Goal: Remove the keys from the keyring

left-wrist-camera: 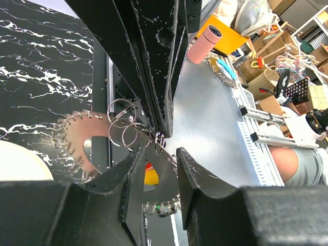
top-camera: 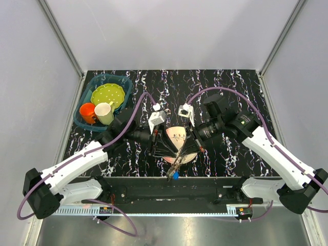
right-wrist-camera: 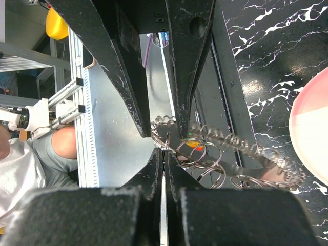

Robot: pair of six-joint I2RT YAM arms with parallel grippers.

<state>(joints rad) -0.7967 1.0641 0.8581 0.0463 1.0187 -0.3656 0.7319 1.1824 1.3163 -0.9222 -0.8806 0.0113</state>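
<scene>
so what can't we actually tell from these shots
Top external: how many keys hang there; they are too small and crowded by both arms.
Left wrist: the keys' shapes, mostly hidden behind the left gripper.
Right wrist: what exactly the right gripper pinches near the keyring; its shut pads cover it.

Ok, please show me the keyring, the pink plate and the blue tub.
the keyring (left-wrist-camera: 74, 134): left wrist view, on its toothed flat band.
the pink plate (right-wrist-camera: 313, 128): right wrist view, on its bare face.
the blue tub (top-camera: 109, 76): top external view, on its far rim.
</scene>
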